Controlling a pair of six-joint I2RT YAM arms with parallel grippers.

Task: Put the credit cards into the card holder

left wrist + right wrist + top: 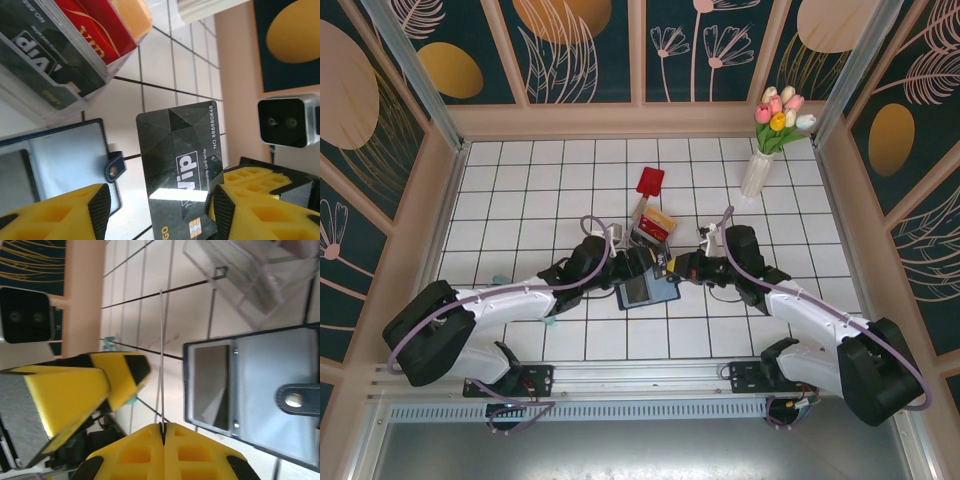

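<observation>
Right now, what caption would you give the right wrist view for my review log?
Right tool pinches a thin card edge-on beside the open navy wallet.

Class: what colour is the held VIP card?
The held plastic VIP card is black, faceted; left wrist view best.

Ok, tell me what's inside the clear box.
The box holds stacked cards: a dark VIP card, a red card and an orange card. Whatever sits between or behind them is covered, so the full count can't be told.
</observation>
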